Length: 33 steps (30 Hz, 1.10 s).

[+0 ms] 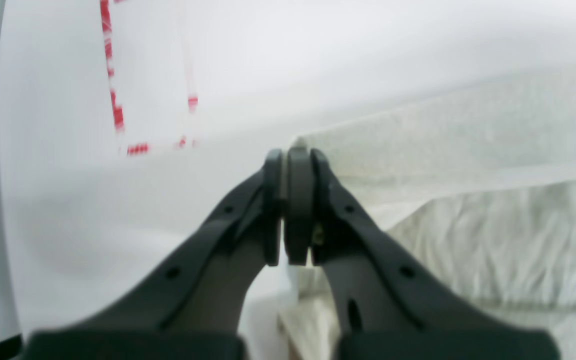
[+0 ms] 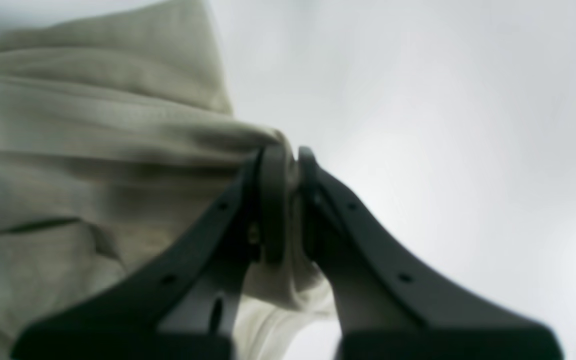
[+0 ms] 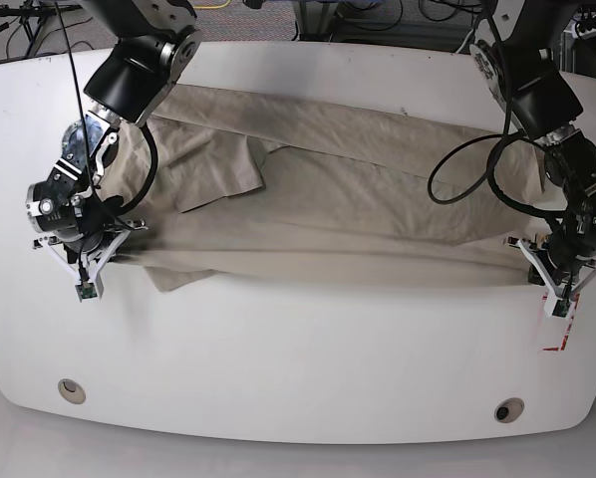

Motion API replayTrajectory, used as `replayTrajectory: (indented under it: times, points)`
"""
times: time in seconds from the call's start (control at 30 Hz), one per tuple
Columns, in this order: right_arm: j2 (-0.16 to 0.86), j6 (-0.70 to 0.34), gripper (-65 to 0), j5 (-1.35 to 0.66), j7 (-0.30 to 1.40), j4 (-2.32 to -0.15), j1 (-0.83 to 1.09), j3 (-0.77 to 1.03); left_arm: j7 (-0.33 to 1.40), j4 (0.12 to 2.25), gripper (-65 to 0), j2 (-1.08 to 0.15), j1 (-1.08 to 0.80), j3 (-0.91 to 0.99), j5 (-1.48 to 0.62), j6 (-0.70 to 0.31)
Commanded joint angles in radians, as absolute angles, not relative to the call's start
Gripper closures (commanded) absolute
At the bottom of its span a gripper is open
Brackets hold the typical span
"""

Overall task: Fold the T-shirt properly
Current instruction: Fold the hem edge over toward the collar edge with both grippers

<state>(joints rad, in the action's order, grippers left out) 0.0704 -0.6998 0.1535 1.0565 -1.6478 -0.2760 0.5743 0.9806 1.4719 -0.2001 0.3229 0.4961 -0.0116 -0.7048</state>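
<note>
The beige T-shirt (image 3: 328,199) lies stretched across the white table (image 3: 278,368), with its near long edge pulled taut between my two grippers. My left gripper (image 1: 295,155) is shut on the shirt's corner edge (image 1: 468,150); in the base view it (image 3: 542,261) sits at the right end of the shirt. My right gripper (image 2: 288,156) is shut on a bunched fold of the shirt (image 2: 93,150); in the base view it (image 3: 104,251) sits at the left end. A sleeve flap lies folded on the shirt's left part.
Red tape marks (image 3: 562,334) lie on the table just near the left gripper, and they also show in the left wrist view (image 1: 113,100). Two round holes (image 3: 71,390) (image 3: 508,409) sit near the table's front edge. Cables lie beyond the far edge.
</note>
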Motion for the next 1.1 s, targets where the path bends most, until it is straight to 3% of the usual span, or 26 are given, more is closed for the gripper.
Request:
replayTrajectory:
  times: [0.0, 0.47, 1.07]
  points:
    - [0.073, -0.698, -1.7, 0.157, 1.067, -1.716, -0.277, 0.573, 0.974, 1.526, -0.8, -0.220, 0.334, 0.499, -0.010, -0.698]
    - [0.070, -0.698, -1.7, 0.157, 1.155, -1.948, -0.070, 0.435, 0.992, 1.653, -0.8, -0.254, 0.213, 0.499, -0.008, -0.698]
    - [0.062, -0.698, -1.7, 0.157, 1.173, -1.966, 0.073, 0.430, 1.046, 1.684, -1.1, -0.308, 0.091, 0.507, -0.008, -0.698]
